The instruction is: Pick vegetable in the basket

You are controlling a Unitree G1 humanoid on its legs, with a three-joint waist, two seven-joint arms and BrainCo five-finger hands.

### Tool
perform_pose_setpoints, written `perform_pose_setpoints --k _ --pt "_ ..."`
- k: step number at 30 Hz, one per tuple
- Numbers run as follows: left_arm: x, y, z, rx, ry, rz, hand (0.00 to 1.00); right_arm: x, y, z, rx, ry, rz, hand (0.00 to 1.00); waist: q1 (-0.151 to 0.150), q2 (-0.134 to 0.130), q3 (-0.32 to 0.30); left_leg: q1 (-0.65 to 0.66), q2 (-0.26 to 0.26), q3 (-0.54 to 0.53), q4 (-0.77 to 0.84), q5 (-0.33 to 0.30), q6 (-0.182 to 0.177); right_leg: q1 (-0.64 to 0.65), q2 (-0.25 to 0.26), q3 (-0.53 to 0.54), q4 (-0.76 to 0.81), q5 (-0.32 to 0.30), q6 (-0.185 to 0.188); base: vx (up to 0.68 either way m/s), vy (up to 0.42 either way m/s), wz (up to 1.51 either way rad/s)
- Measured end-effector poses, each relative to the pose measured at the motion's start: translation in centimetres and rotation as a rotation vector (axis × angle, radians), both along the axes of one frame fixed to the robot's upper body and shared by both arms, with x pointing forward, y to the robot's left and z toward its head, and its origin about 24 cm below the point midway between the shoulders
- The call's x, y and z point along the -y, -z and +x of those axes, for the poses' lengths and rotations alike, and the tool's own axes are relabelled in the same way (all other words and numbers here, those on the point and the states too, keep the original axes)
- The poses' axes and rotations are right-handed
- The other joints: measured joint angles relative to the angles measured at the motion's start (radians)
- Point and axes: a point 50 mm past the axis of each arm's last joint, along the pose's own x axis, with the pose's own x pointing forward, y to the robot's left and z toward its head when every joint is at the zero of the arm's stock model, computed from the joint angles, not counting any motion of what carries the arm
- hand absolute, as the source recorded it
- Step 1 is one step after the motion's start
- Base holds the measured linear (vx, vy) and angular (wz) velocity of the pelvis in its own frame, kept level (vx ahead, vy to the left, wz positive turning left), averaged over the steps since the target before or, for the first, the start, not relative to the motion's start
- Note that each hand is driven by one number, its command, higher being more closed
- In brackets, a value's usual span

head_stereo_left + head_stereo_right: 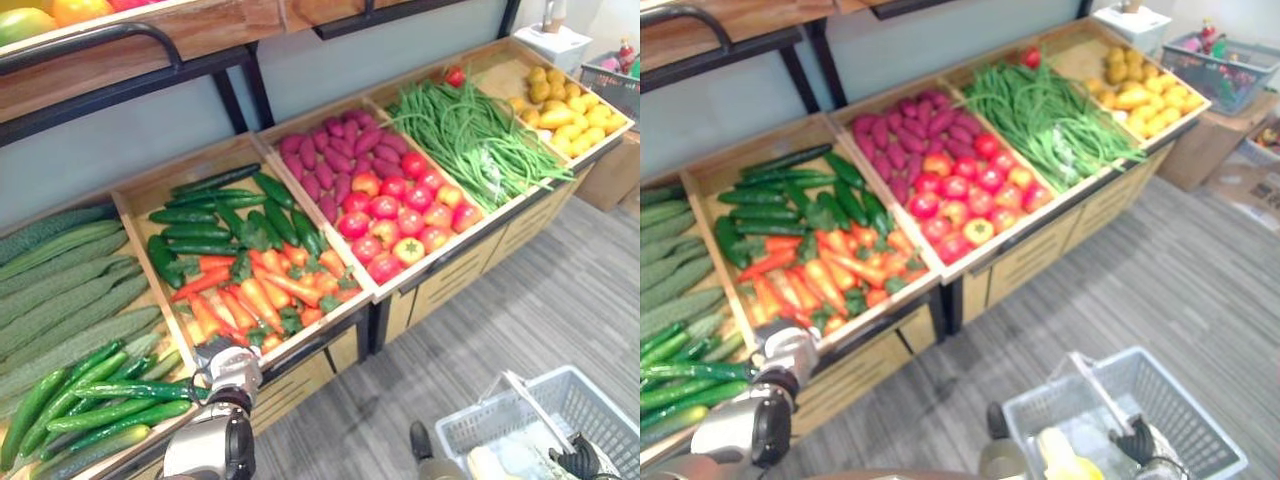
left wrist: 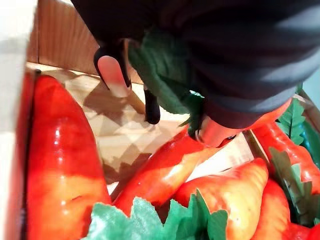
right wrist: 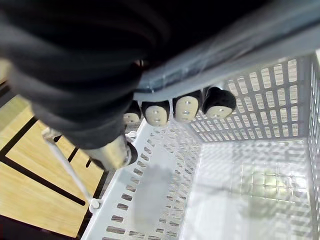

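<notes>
Orange carrots (image 1: pixel 262 295), green-leaved: heaped in the front compartment of the wooden stand (image 1: pixel 140 195), at 8 o'clock in the eye views.

Left hand (image 1: pixel 230 365): rests at the heap's near edge. Its fingers (image 2: pixel 112 75) are seen among carrot and leaf, but whether anything is gripped cannot be told.

Right hand (image 1: pixel 1137 438): curled round the handle (image 3: pixel 240 59) of the grey basket (image 1: pixel 565 400), at 5 o'clock.

Recommended: one carrot is to be enclosed at mid-body, not by its leaves, and lifted clear of its neighbours before being carried across.

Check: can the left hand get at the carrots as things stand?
Probably yes: the left hand hangs right over the carrots, which lie uncovered beneath it, with nothing in between.
</notes>
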Motion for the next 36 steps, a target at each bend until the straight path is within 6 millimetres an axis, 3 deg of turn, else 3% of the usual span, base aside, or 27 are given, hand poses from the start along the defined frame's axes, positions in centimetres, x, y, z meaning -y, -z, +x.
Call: perform_pose_setpoints --k 1,5,14,20,27,32,36 --pt "0.1 -0.5 0.6 0.017 0.012 -0.003 1.00 -0.2 0.0 0.5 0.013 -0.002 0.005 1.00 0.001 0.010 0.012 0.007 0.001 -0.006 -0.001 0.000 0.000 0.013 -0.001 -0.011 0.000 0.002 0.002 0.06 -0.005 0.16" --pt "0.1 -1.8 1.9 0.069 0.039 -0.002 1.00 -0.5 0.0 1.8 0.038 -0.003 0.014 1.00 0.005 0.002 0.032 0.006 0.001 -0.036 -0.001 0.002 0.001 0.029 -0.004 -0.037 0.000 0.001 0.002 0.02 -0.008 0.20" --pt "-0.8 -7.5 5.4 0.289 0.085 0.122 1.00 -1.6 0.1 3.4 0.082 -0.001 0.046 1.00 0.026 -0.003 0.032 -0.009 -0.004 -0.101 0.003 0.021 0.008 0.057 -0.017 -0.094 0.002 0.001 0.000 -0.02 -0.014 0.19" --pt "-0.6 -9.0 6.0 0.339 0.115 0.185 1.00 -1.9 0.3 3.3 0.081 0.002 0.054 1.00 0.043 -0.010 0.018 -0.012 -0.008 -0.126 0.001 0.036 0.013 0.067 -0.023 -0.114 0.005 0.001 0.000 -0.07 -0.018 0.13" --pt "-0.3 -12.4 6.6 0.461 0.158 0.321 1.00 -2.7 0.9 2.8 0.064 0.009 0.075 1.00 0.058 -0.035 -0.027 -0.025 -0.011 -0.144 -0.005 0.045 0.015 0.066 -0.027 -0.128 0.002 0.002 0.001 -0.02 -0.006 0.06" --pt "0.4 -14.0 5.9 0.525 0.202 0.463 1.00 -2.7 0.9 2.9 0.062 0.012 0.073 1.00 0.062 -0.041 -0.043 -0.025 -0.021 -0.161 -0.018 0.048 0.019 0.071 -0.034 -0.144 0.001 0.003 0.002 0.02 0.012 0.09" --pt "0.7 -13.8 4.7 0.518 0.243 0.547 1.00 -2.8 0.8 3.2 0.069 0.006 0.071 1.00 0.069 -0.041 -0.044 -0.024 -0.031 -0.168 -0.019 0.049 0.020 0.077 -0.045 -0.150 0.001 0.003 0.002 0.01 0.014 0.07"
